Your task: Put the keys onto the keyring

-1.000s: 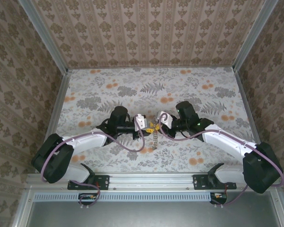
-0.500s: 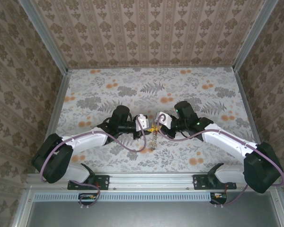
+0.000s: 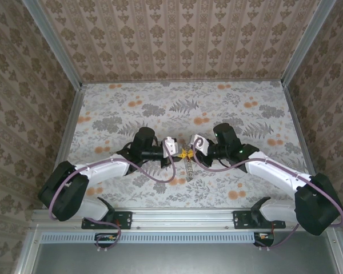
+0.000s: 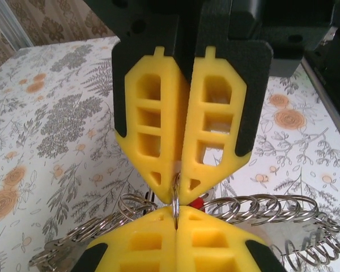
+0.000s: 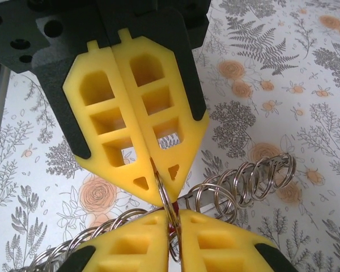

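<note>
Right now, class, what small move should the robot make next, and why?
The left hand and right hand meet tip to tip, the left shut on one thin metal ring, the right slightly open around it, the red key head beside it. Probably ease them slightly apart to spread that ring.

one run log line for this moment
left hand: shut on ring | right hand: slightly open around ring | ring: pinched in left hand, above table | coiled ring chain: hanging beside
</note>
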Tool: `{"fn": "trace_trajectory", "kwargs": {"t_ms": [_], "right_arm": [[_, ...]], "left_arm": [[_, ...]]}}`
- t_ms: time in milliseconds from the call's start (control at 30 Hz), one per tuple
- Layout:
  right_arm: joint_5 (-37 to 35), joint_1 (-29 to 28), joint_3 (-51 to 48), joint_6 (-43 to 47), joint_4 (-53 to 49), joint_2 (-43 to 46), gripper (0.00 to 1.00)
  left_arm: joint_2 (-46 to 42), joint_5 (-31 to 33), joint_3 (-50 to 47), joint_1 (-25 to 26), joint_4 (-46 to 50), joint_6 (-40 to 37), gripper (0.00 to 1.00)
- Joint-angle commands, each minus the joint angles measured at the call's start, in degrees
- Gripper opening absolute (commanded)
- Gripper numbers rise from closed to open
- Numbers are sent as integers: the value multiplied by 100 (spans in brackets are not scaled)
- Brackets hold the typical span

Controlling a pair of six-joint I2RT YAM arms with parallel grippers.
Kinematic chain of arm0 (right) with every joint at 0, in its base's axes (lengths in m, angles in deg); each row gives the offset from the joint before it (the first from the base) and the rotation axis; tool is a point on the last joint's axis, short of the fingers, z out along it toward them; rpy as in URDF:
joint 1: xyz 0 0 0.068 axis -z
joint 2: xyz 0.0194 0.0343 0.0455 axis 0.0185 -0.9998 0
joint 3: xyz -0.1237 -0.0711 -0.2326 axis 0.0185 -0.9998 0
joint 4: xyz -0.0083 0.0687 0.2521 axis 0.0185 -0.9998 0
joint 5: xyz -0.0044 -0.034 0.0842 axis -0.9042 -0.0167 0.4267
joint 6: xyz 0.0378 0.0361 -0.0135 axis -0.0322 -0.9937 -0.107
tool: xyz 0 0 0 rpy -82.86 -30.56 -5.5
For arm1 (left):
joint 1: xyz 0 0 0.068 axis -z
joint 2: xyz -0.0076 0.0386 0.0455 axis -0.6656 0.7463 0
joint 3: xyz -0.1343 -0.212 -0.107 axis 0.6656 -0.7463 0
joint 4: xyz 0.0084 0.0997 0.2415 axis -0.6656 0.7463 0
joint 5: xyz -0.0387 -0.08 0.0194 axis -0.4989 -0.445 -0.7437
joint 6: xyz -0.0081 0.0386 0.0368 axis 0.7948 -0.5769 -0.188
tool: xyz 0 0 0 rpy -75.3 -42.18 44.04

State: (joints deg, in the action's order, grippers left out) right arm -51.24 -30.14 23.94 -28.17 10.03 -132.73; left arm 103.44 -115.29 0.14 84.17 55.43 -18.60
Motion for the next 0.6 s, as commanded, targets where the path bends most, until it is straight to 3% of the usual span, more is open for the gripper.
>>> {"fn": "trace_trajectory", "kwargs": {"t_ms": [0, 167, 400, 467, 567], "right_arm": [[331, 70, -177, -231, 483, 51, 15], [398, 132, -232, -285, 605, -20, 14], [339, 160, -109, -228, 428, -4, 2], [337, 158, -4, -161, 242, -4, 1], [197, 111, 163, -15, -109, -12, 0]], "left_arm": [[-78, -547, -65, -37, -664, 288, 0], [-82, -654, -123, -61, -817, 386, 0], [-122, -487, -104, -73, -516, 229, 1], [-147, -245, -64, -42, -210, 77, 14], [-177, 148, 56, 18, 356, -235, 23]]}}
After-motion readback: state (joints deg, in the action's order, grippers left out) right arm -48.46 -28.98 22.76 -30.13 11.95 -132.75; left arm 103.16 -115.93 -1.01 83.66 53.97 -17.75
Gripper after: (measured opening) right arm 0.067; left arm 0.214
